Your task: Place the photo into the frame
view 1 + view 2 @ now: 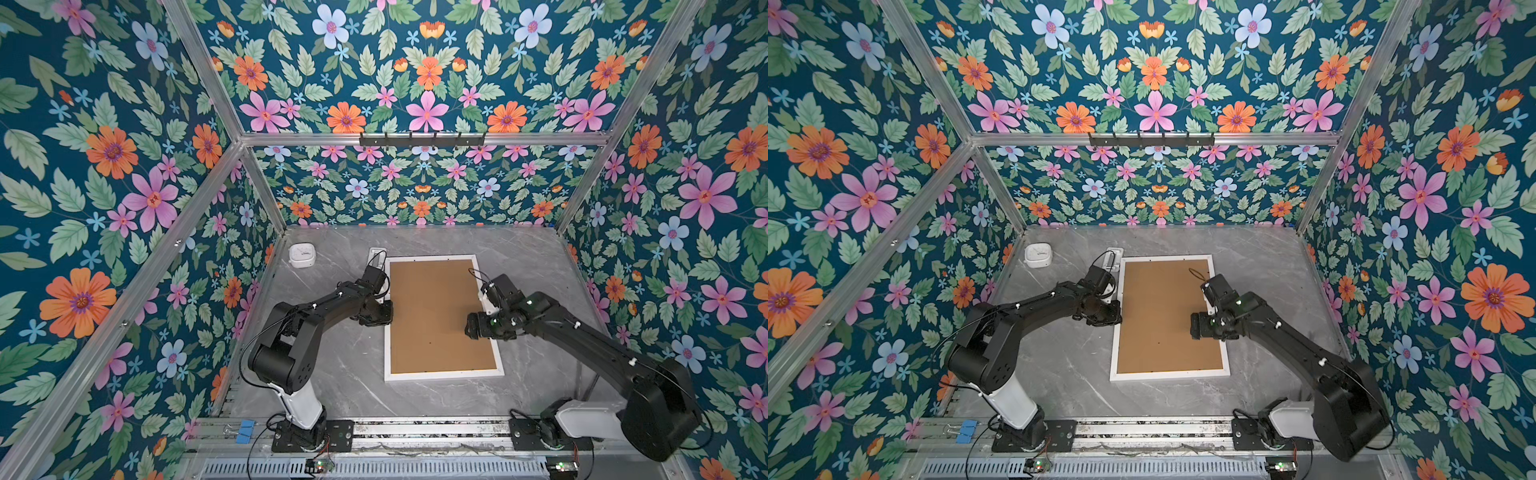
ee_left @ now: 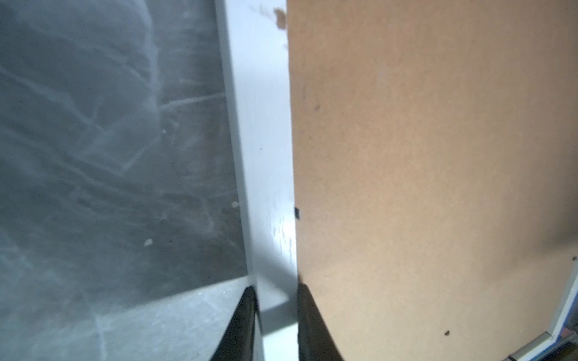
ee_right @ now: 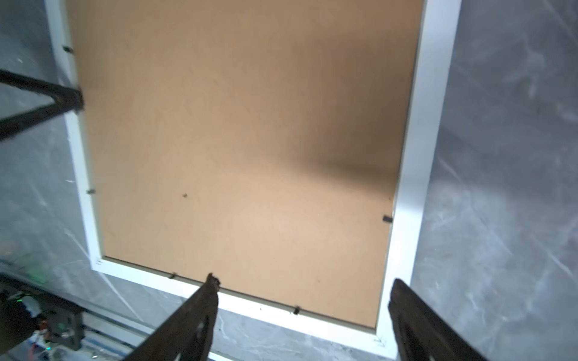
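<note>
One frame [image 1: 444, 376] rim in left claw [image 2: 276, 289]; right claw [image 3: 305, 280] spread above.

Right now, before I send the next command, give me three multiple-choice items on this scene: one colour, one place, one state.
1. The board in the frame is: A brown; B black; C blue.
2. The left gripper is: A over the board's middle; B parked at its base; C on the frame's rim.
3. The right gripper is: A shut on the board; B open; C shut empty.
A: both top views show brown. C: its fingers straddle the white rim. B: its fingers stand wide apart.
</note>
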`<state>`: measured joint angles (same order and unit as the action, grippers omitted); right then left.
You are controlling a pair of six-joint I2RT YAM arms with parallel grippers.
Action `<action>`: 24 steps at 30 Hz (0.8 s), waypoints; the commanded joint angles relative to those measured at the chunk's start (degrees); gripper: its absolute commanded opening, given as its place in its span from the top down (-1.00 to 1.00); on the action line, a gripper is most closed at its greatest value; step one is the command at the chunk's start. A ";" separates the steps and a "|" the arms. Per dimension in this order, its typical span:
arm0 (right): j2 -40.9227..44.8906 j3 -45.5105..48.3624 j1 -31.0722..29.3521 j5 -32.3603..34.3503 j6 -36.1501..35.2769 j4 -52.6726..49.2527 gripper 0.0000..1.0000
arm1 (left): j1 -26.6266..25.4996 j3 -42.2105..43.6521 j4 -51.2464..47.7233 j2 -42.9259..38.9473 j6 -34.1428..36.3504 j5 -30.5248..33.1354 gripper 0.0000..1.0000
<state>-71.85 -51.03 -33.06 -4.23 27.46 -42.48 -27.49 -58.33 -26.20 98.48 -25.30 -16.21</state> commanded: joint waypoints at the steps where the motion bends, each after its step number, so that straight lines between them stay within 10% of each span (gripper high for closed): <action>1: 4.95 4.22 -5.21 10.52 7.35 -2.17 -0.74 | -0.07 0.49 -6.46 0.27 0.70 2.05 0.54; 11: 11.39 13.10 -18.24 20.98 19.11 -4.14 -0.78 | -0.02 -0.65 -7.77 0.23 0.95 2.10 0.54; 24: 11.34 19.46 -19.16 17.36 20.13 4.78 -0.78 | -0.05 -0.47 -7.73 0.73 0.95 2.11 0.53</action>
<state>-60.69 -32.03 -51.96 14.28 47.40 -40.29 -27.53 -59.18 -28.49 98.65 -25.32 -15.79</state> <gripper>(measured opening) 0.893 0.235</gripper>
